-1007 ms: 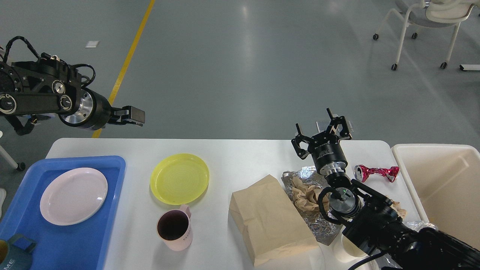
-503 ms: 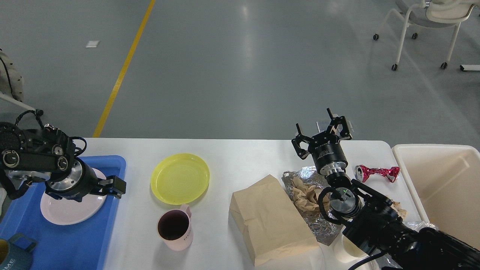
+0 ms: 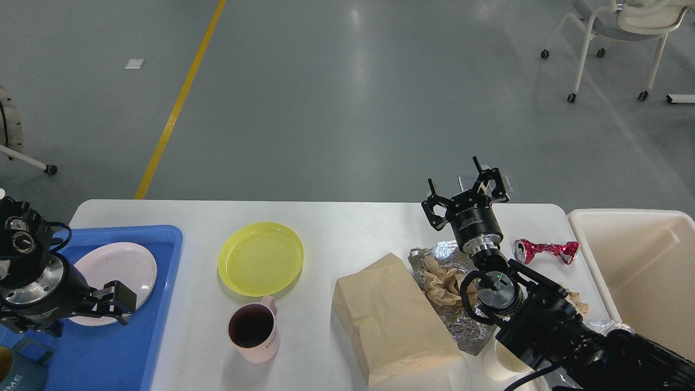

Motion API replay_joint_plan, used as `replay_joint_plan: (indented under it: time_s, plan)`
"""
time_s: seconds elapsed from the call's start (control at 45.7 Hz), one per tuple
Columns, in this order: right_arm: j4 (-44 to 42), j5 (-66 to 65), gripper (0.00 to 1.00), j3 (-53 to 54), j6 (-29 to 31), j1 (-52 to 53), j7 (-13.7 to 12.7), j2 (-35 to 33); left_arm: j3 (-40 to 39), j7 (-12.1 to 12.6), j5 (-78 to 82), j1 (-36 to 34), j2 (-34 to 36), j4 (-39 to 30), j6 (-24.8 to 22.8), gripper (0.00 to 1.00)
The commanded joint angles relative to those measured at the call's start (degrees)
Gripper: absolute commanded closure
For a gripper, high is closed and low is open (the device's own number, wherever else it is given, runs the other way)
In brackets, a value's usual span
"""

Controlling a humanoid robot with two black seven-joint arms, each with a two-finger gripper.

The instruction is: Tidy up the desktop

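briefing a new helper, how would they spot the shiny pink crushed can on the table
Start at the beige bin off the white table's right end. Just left of its rim lies the crushed can, apart from the foil: the only glossy magenta thing, twisted like a candy paper.

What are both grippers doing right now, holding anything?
Left gripper: over the blue tray, open, empty.
Right gripper: open, empty, above the desktop.

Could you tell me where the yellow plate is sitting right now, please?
In the head view, the yellow plate lies on the desktop, left of centre, between the blue tray and the paper bag, just behind the pink mug.
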Motion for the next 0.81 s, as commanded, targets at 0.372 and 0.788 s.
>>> replay_joint_plan:
  time_s: [0.372, 0.788]
  plan:
    - [-0.07, 0.01, 0.0, 0.0, 0.0, 0.01, 0.0, 0.0, 10.59, 1.78, 3.0, 3.22, 2.54, 0.92, 13.97, 0.04]
    - [-0.07, 0.01, 0.0, 0.0, 0.0, 0.01, 0.0, 0.0, 8.39, 1.07, 2.03, 14.39, -1.33, 7.95, 21.11, 0.04]
